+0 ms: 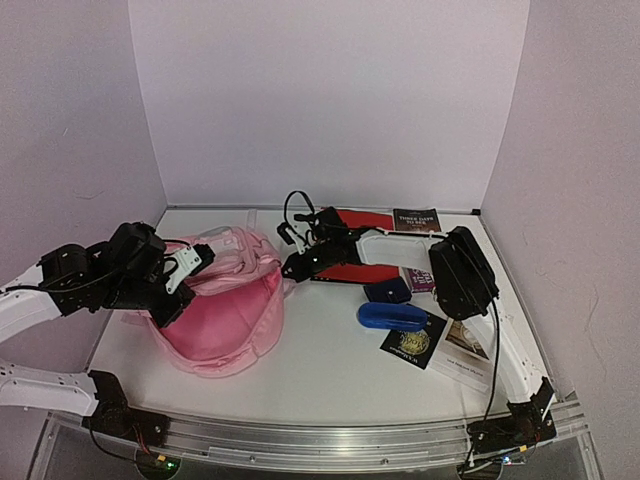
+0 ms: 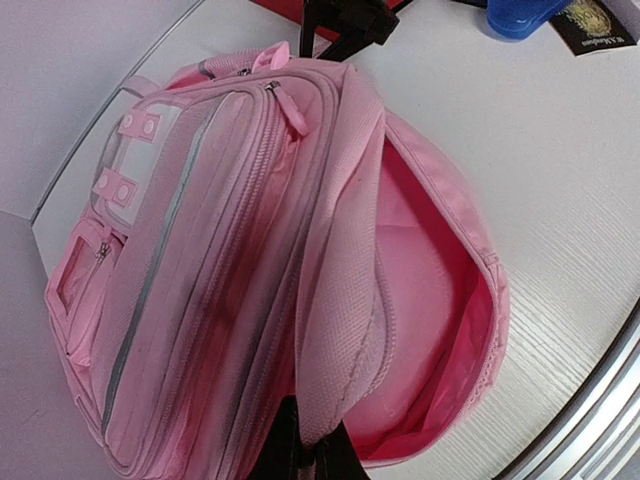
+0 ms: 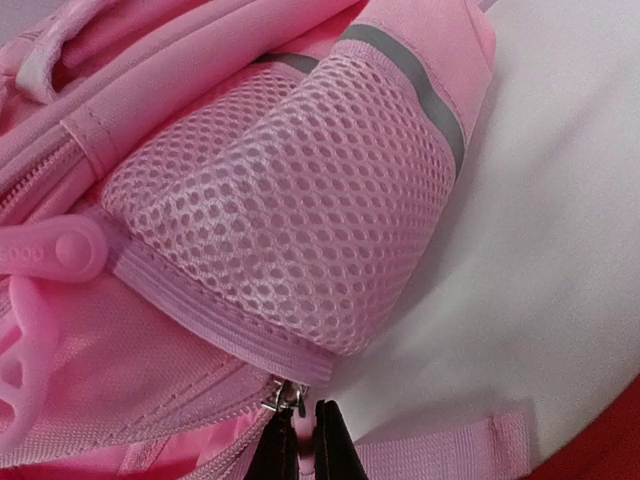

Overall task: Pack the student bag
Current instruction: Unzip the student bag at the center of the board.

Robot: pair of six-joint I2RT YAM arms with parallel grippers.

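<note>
White wood-grain tabletop [image 1: 340, 375] w/ metal rail [image 1: 330, 432] at near edge — plain pale walls [image 1: 330, 90] at back & sides.

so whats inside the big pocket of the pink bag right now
The big pocket of the bag gapes open and shows only bare pink lining, with no items in it. The part tucked under the front flap is covered, so I cannot see there.

The student bag [image 2: 230, 280] lies on the white table [image 2: 560, 180] with its main compartment gaping and the pink lining showing. At the bottom edge the left gripper [image 2: 312, 455] pinches the rim of that opening between its dark fingers. Beyond the bag, a blue object [image 2: 520, 15] sits just beside a dark booklet [image 2: 592, 20].
</note>
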